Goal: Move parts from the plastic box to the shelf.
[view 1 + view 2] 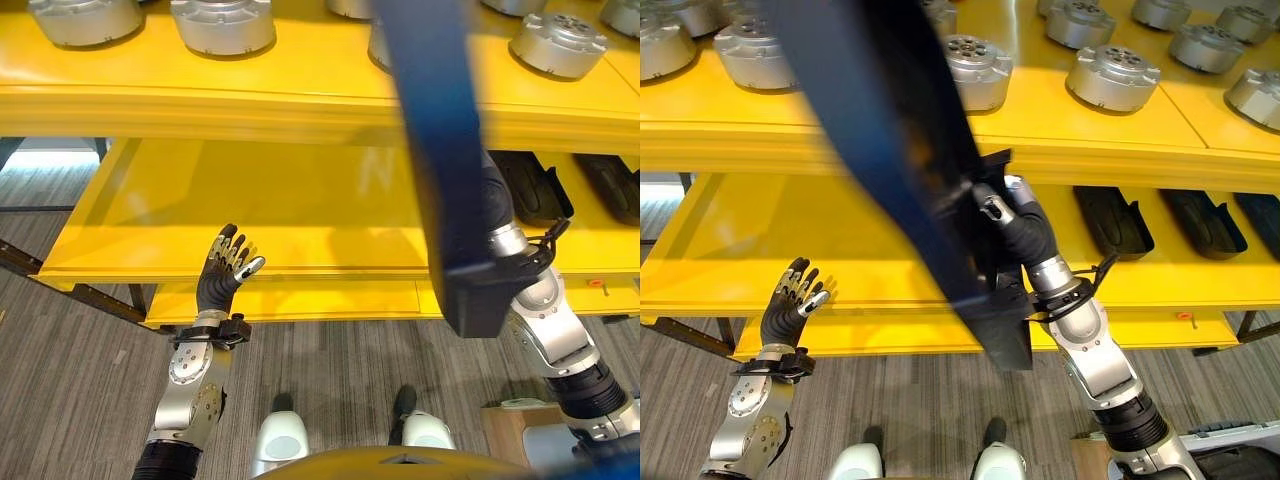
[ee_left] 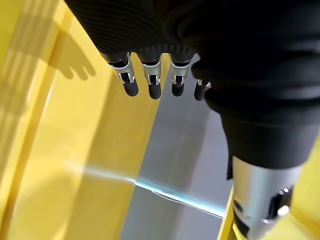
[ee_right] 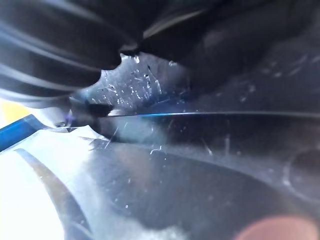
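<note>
Your right hand is raised in front of the yellow shelf, its fingers curled round the rim of a black oblong tray; the tray hangs tilted steeply, one end high near the camera and the other end low by the front edge of the lower shelf board; in the right wrist view you see its scratched dark wall pressed close against the hand. Your left hand hovers apart from everything, palm turned inward, fingers straight and a little spread, holding nothing; its dark fingertips point at the yellow board. On the upper board you have a row of round silver parts, standing upright; on the middle board, to your right, lie black oblong trays, side by side.
</note>
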Available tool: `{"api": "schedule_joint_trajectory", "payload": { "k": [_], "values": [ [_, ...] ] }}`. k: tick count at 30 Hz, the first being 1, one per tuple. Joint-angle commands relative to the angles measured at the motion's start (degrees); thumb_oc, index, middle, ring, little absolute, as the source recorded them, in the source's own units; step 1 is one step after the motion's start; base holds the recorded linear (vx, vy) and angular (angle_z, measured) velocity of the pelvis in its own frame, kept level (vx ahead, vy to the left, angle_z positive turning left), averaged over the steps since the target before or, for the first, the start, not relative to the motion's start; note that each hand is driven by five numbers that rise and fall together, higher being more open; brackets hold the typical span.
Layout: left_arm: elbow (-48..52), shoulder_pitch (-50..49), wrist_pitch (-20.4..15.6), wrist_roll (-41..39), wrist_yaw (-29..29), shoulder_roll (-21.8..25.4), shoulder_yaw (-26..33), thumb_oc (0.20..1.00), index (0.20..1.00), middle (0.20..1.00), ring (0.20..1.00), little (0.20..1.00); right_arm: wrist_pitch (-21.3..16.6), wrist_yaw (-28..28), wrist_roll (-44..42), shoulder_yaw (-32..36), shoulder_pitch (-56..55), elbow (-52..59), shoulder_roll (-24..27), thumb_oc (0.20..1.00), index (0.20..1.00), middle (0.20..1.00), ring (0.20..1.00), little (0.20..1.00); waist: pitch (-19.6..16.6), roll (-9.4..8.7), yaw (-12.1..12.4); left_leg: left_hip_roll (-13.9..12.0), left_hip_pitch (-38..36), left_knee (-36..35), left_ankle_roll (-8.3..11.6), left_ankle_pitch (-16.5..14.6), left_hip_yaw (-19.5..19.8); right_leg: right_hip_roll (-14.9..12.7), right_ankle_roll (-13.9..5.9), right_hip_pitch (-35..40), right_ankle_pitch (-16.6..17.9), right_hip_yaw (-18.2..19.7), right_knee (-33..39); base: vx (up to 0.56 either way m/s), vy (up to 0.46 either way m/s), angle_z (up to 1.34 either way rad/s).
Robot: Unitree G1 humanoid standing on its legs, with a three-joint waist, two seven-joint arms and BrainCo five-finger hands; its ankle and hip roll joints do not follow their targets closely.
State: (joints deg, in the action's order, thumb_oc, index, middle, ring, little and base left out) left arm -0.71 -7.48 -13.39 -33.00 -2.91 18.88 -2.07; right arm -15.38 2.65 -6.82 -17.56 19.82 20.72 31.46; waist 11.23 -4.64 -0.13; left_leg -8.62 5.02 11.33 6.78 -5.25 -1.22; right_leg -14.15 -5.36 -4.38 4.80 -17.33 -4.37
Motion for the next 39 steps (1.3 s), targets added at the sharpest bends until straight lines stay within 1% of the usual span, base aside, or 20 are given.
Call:
{"api": "schedule_joint_trajectory", "payload": {
  "k": [1,2,3,4,6,8,10,15,18,19,22,25,29,30,31,32,33,35,38,39],
  "values": [
    [4.9,0.0,-4.4,1.2,0.1,2.3,-0.6,1.000,1.000,1.000,1.000,1.000,-4.7,3.7,8.7,0.9,7.4,3.4,1.5,0.200,0.200,0.200,0.200,0.200,-1.1,0.67,1.2,-1.9,-0.8,-2.5,-0.86,2.0,-1.1,-6.7,-4.47,4.1,-4.7,1.8,-7.2,0.00,-0.017,-0.04],
    [5.0,0.0,-4.7,1.3,0.1,2.5,-0.6,1.000,1.000,1.000,1.000,1.000,-4.5,4.4,13.9,-0.8,10.0,2.5,3.4,0.200,0.200,0.200,0.200,0.200,-1.0,0.47,1.8,-2.0,-0.7,-2.5,-0.80,2.0,-0.9,-6.6,-4.46,4.0,-4.9,1.7,-7.4,0.01,-0.027,-0.05],
    [5.0,0.0,-4.9,1.3,0.0,2.4,-0.5,1.000,1.000,1.000,1.000,1.000,-4.7,4.9,17.2,-2.1,11.9,2.2,4.8,0.200,0.200,0.200,0.200,0.200,-0.9,0.47,2.0,-2.1,-0.8,-2.5,-0.76,2.0,-0.8,-6.5,-4.42,4.0,-5.1,1.8,-7.4,0.01,-0.043,-0.05],
    [4.9,-0.2,-5.0,1.7,-0.1,2.5,-0.5,1.000,1.000,1.000,1.000,1.000,-4.6,5.2,22.4,-4.1,14.5,1.5,7.4,0.200,0.200,0.200,0.200,0.200,-0.8,0.23,2.6,-2.1,-0.7,-2.4,-0.71,2.1,-0.6,-6.3,-4.42,4.1,-5.3,1.7,-7.5,0.00,-0.030,-0.05],
    [4.9,-0.3,-5.0,1.8,-0.1,2.3,-0.5,1.000,1.000,1.000,1.000,1.000,-4.6,5.1,23.8,-5.3,15.7,1.0,8.1,0.200,0.200,0.200,0.200,0.200,-0.7,0.26,2.7,-2.2,-0.8,-2.5,-0.69,2.1,-0.5,-6.2,-4.39,4.1,-5.4,1.5,-7.6,0.00,0.000,0.00],
    [4.8,-0.5,-5.0,1.9,-0.1,2.3,-0.8,1.000,1.000,1.000,1.000,1.000,-4.4,5.6,27.6,-7.3,17.4,-0.1,9.4,0.200,0.200,0.200,0.200,0.200,-0.6,0.20,3.2,-2.3,-0.8,-2.6,-0.64,2.2,-0.3,-6.1,-4.39,4.2,-5.6,1.3,-7.7,0.01,-0.014,0.02],
    [4.8,-0.8,-4.8,2.0,0.1,2.2,-0.9,1.000,1.000,1.000,1.000,1.000,-4.1,4.6,28.8,-8.6,18.8,-1.3,10.4,0.200,0.200,0.200,0.200,0.200,-0.6,0.15,3.5,-2.4,-0.9,-2.8,-0.59,2.4,-0.1,-6.0,-4.36,4.3,-5.7,1.2,-7.8,0.00,-0.013,0.02],
    [4.9,-1.4,-4.7,1.6,0.5,2.4,-1.5,1.000,1.000,1.000,1.000,1.000,-3.4,5.4,31.4,-10.8,21.2,-5.8,10.6,0.200,0.200,0.200,0.200,0.200,-0.5,0.19,4.3,-2.6,-1.2,-3.2,-0.60,2.7,0.2,-5.7,-4.37,4.5,-5.9,0.9,-8.0,0.00,-0.006,0.01],
    [4.8,-1.8,-4.9,1.5,0.8,2.9,-1.7,1.000,1.000,1.000,1.000,1.000,-2.8,6.2,36.1,-13.4,23.1,-9.7,12.0,0.200,0.200,0.200,0.200,0.200,-0.4,0.13,4.7,-2.6,-1.2,-3.3,-0.63,2.7,0.2,-5.7,-4.45,4.3,-5.8,0.9,-8.2,0.00,0.000,0.00],
    [4.8,-1.8,-4.9,1.5,0.8,2.8,-1.7,1.000,1.000,1.000,1.000,1.000,-2.9,6.3,36.2,-13.5,23.2,-9.8,11.9,0.200,0.200,0.200,0.200,0.200,-0.4,0.15,4.7,-2.6,-1.2,-3.3,-0.63,2.7,0.2,-5.7,-4.45,4.3,-5.8,0.9,-8.2,0.00,0.000,0.00],
    [4.7,-1.8,-5.1,1.5,1.1,3.0,-2.1,1.000,1.000,1.000,1.000,1.000,-2.8,5.4,39.6,-17.0,25.4,-12.8,13.1,0.200,0.200,0.200,0.200,0.200,-0.1,0.11,5.2,-2.6,-1.1,-3.2,-0.61,2.6,0.4,-5.7,-4.56,4.2,-5.8,0.7,-8.5,0.00,0.000,0.00],
    [4.6,-2.0,-5.1,1.6,1.3,3.3,-2.4,1.000,1.000,1.000,1.000,1.000,-2.1,5.3,40.1,-18.3,26.1,-16.7,13.4,0.200,0.200,0.200,0.200,0.200,0.2,0.09,5.5,-2.6,-0.9,-3.2,-0.60,2.8,0.7,-5.6,-4.59,4.2,-5.9,0.5,-8.5,0.00,0.000,0.00],
    [4.5,-2.2,-4.9,1.4,1.5,3.5,-2.9,1.000,1.000,1.000,1.000,1.000,-0.4,6.1,38.7,-17.7,25.6,-22.6,12.4,0.200,0.200,0.200,0.200,0.200,0.7,0.25,5.8,-2.4,-0.5,-3.0,-0.65,2.9,0.8,-5.6,-4.59,4.1,-5.8,0.3,-8.6,0.00,-0.005,0.08],
    [4.4,-2.2,-4.9,1.4,1.5,3.5,-2.9,1.000,1.000,1.000,1.000,1.000,-0.4,6.1,38.7,-17.7,25.7,-22.6,12.3,0.200,0.200,0.200,0.200,0.200,0.7,0.24,5.8,-2.4,-0.5,-3.0,-0.65,2.9,0.8,-5.6,-4.59,4.1,-5.8,0.3,-8.6,0.00,-0.004,0.11],
    [4.4,-1.9,-4.9,0.8,1.6,3.8,-3.9,1.000,1.000,1.000,1.000,1.000,2.2,9.3,34.7,-13.8,24.2,-30.0,8.6,0.200,0.200,0.200,0.200,0.200,1.4,0.74,6.2,-2.3,-0.4,-2.8,-0.71,2.6,1.1,-5.7,-4.53,4.3,-6.0,0.0,-9.0,-0.01,0.002,0.07],
    [4.3,-1.8,-4.9,0.6,1.5,3.9,-4.1,1.000,1.000,1.000,1.000,1.000,2.8,10.2,33.0,-12.5,24.0,-32.3,7.2,0.200,0.200,0.200,0.200,0.200,1.4,0.72,6.3,-2.1,-0.1,-2.9,-0.85,3.0,1.2,-5.8,-4.50,4.1,-5.6,-0.1,-8.7,0.00,0.000,0.00],
    [4.2,-1.6,-4.9,0.5,1.3,4.3,-4.4,1.000,1.000,1.000,1.000,1.000,3.7,12.2,29.4,-10.0,23.8,-35.2,5.2,0.200,0.200,0.200,0.200,0.200,1.9,0.89,6.5,-2.1,0.1,-2.8,-0.92,3.0,1.3,-5.9,-4.47,3.9,-5.5,-0.2,-8.9,-0.04,0.009,0.04],
    [3.8,-1.5,-5.0,-0.1,0.7,4.4,-5.1,1.000,1.000,1.000,1.000,1.000,4.6,15.3,23.0,-6.5,24.1,-40.1,1.7,0.200,0.200,0.200,0.200,0.200,2.5,1.33,6.7,-2.0,0.4,-2.5,-0.96,2.8,1.3,-6.0,-4.40,3.5,-5.6,-0.1,-9.3,-0.04,0.009,0.04],
    [3.6,-0.3,-4.8,-1.0,-0.5,4.9,-5.8,1.000,1.000,1.000,1.000,1.000,5.0,19.7,13.4,-2.0,26.3,-46.1,-2.9,0.200,0.200,0.200,0.200,0.200,3.9,2.14,6.8,-1.7,1.8,-1.9,-1.15,3.2,1.3,-6.3,-4.20,1.7,-5.3,0.3,-10.2,-0.07,0.021,0.03],
    [3.6,-0.3,-4.8,-1.0,-0.5,5.0,-5.8,1.000,1.000,1.000,1.000,1.000,5.0,19.7,13.3,-2.0,26.4,-46.1,-2.9,0.200,0.200,0.200,0.200,0.200,3.9,2.11,6.9,-1.6,1.8,-1.9,-1.15,3.2,1.3,-6.3,-4.20,1.6,-5.3,0.3,-10.3,-0.06,0.018,-0.02]
  ]
}}
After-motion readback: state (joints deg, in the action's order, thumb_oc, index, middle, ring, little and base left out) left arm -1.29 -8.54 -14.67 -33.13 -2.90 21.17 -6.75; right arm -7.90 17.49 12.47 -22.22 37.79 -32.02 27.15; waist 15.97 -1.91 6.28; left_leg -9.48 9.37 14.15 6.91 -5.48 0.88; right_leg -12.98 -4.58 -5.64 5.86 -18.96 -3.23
